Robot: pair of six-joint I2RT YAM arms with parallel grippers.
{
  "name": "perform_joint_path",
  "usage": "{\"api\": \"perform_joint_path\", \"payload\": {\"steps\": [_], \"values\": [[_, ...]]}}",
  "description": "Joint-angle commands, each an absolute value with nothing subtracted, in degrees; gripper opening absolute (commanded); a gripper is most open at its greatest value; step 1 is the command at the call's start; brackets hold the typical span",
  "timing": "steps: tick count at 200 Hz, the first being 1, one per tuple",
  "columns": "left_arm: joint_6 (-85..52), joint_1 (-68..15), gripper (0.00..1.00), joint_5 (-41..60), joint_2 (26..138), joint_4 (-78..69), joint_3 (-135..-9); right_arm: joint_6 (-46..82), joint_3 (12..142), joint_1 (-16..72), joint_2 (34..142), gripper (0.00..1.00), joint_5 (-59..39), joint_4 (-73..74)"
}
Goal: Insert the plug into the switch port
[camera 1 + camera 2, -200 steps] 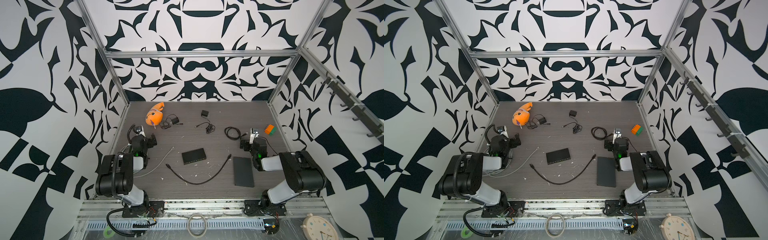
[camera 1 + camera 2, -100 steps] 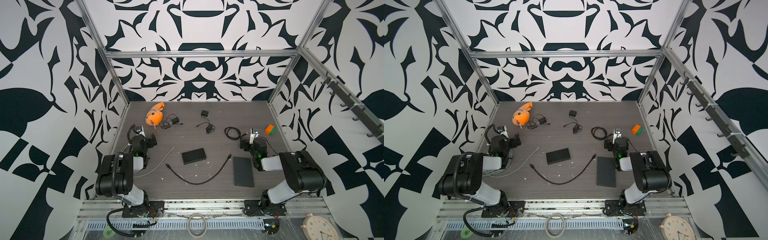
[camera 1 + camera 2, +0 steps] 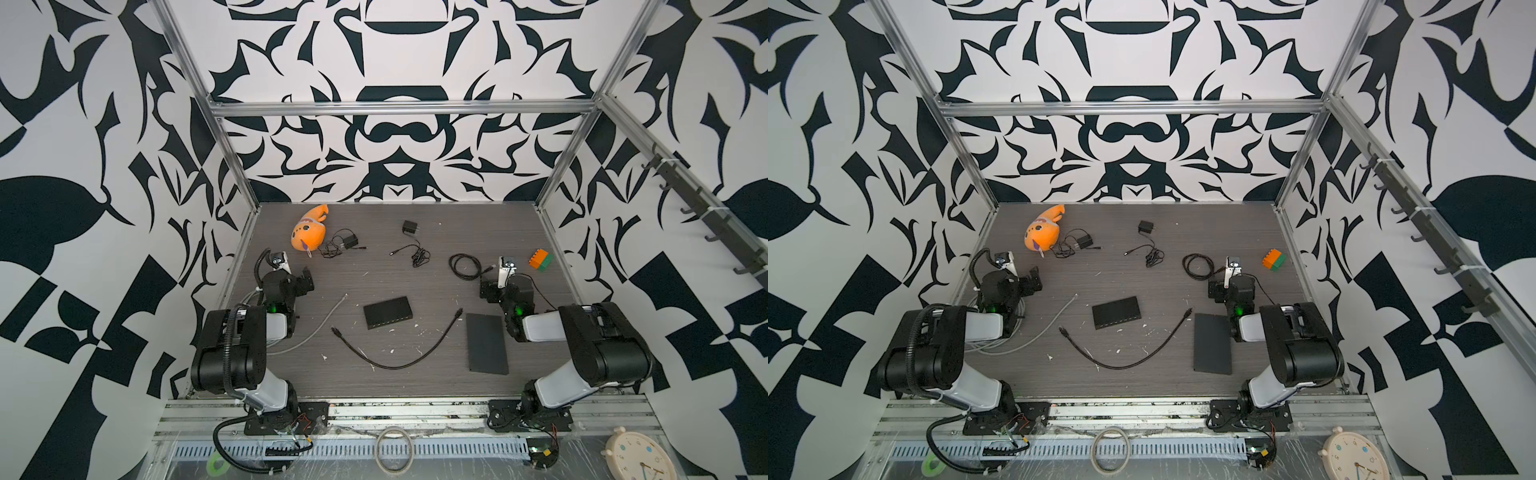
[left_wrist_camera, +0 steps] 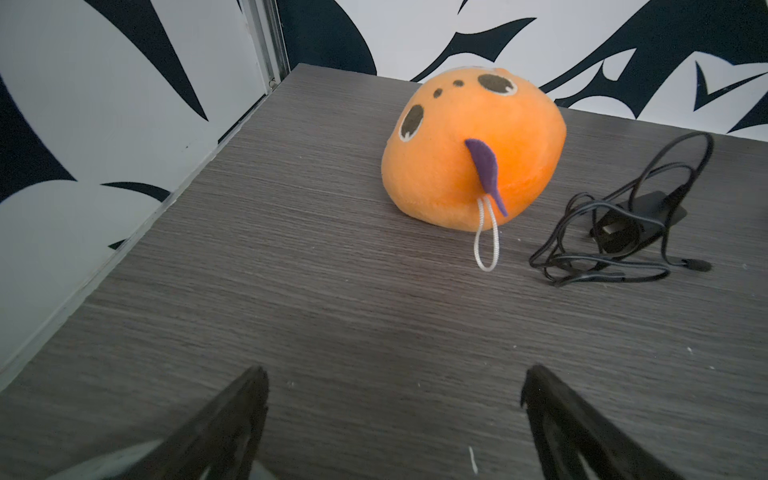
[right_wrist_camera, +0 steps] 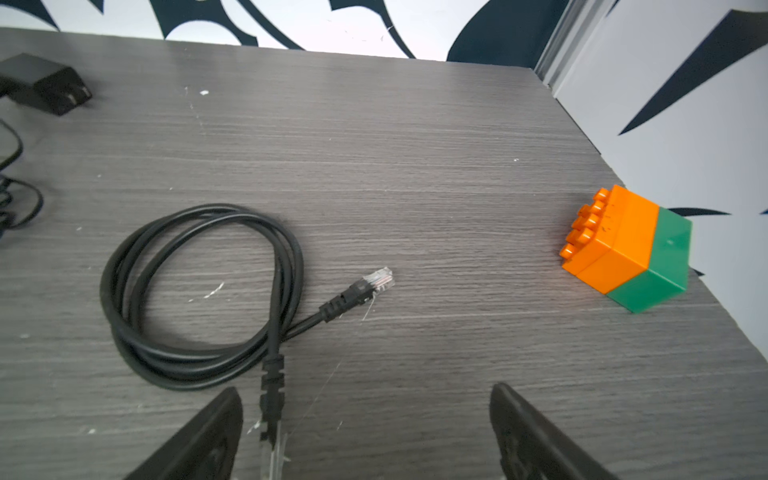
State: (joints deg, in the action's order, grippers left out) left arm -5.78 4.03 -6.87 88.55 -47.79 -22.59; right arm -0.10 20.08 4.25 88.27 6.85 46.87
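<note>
Grey tabletop — switch, black cable nearby

The black curved cable lies before the flat black switch box; the dark rectangular pad lies right of both.

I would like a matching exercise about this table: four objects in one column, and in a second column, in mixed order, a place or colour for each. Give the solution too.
Column 1
1. network switch
2. plush toy
3. toy brick block
4. coiled black cable

Column 2
A. far left, beside a tangled power adapter
B. orange and green
C. middle of the table
D. just in front of the right gripper

Pairs: 1-C, 2-A, 3-B, 4-D
</note>
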Motion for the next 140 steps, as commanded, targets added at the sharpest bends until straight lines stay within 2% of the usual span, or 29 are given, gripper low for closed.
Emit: {"api": "perform_joint_path", "payload": {"steps": [1, 16, 21, 54, 99, 140], "values": [[-6.3, 4.5, 1.00, -7.9, 81.8, -35.0, -27.8, 0.0, 24.0, 4.6, 82.0, 0.91, 5.6, 39.3], [-9.6, 4.3, 0.99, -10.3, 78.2, -20.8, -34.7, 2.2, 27.4, 4.6, 78.9, 0.87, 5.3, 30.0], [-10.6, 4.4, 0.95, -9.4, 77.7, -17.3, -37.3, 2.6, 28.4, 4.8, 78.2, 0.85, 4.8, 27.2], [-16.2, -0.3, 0.88, -9.0, 79.5, -0.9, -49.9, 2.4, 35.1, 9.4, 75.7, 0.82, 6.1, 16.7], [-16.3, -11.2, 0.79, -11.0, 90.0, 9.8, -64.7, 5.0, 42.8, 16.7, 76.9, 0.82, 2.2, 7.6], [-16.3, -13.8, 0.78, -13.4, 103.5, 13.0, -77.4, 5.6, 47.0, 25.8, 80.0, 0.82, 3.3, 4.0]]}}
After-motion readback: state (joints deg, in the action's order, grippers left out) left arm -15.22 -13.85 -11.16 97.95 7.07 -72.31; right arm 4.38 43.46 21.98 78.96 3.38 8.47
